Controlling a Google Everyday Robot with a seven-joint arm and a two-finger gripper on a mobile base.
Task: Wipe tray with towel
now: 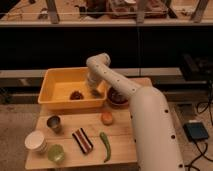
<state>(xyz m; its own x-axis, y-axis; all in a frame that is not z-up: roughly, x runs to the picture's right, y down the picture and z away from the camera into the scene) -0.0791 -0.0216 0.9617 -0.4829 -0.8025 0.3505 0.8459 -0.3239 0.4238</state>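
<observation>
While the arm bends down into the yellow tray at the table's 11 o'clock corner, the gripper sits closed at the tray's 3 o'clock side. Whether it pinches the towel cannot be told. A dark lump lies at its 9 o'clock.

Warm, dim light is thrown from above onto the counter; the background is left dark. Everything's blurred, and the jaws, low inside the tray, are smudged.

The gripper sits inside the tray near its right wall; a dark lump blocks the middle, left floor free.
</observation>
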